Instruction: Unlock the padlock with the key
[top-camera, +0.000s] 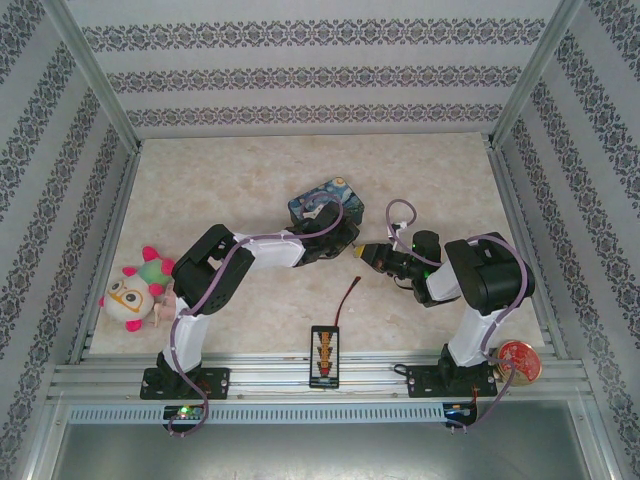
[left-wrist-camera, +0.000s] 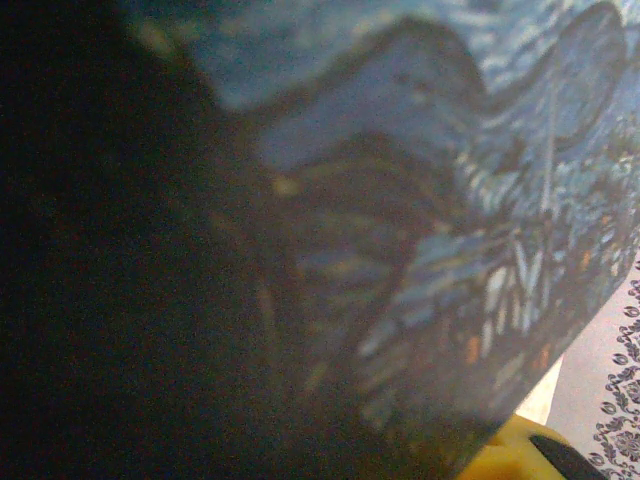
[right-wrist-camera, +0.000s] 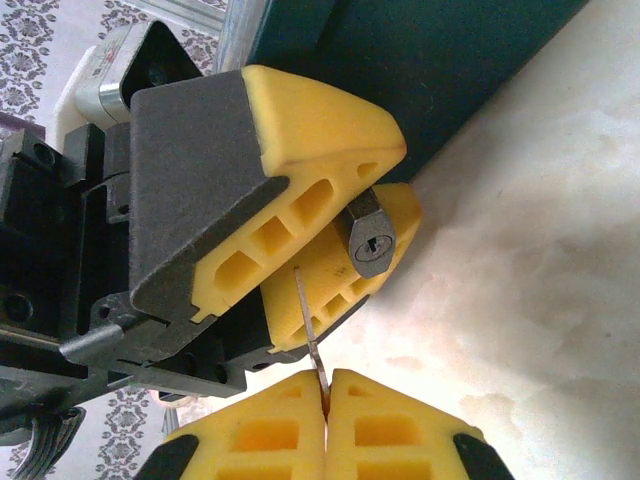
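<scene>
**Nearly there: key short of the keyhole**

The left claw (right-wrist-camera: 385, 195) clasped the padlock (right-wrist-camera: 370, 238) beside the tin (right-wrist-camera: 450, 60), keyhole turned toward the right claw (right-wrist-camera: 326, 378) (presumably to receive the blade). That claw pinched the key (right-wrist-camera: 308, 320), its tip beside the lock, not yet inserted.

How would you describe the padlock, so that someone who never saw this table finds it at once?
Find the blue painted tin near the middle of the table. Right beside it, the left hand pinches a tiny dark grey padlock between its yellow fingers. Unlike the thin flat key held by the right hand close by, it is a stubby block with a keyhole in its end.
</scene>
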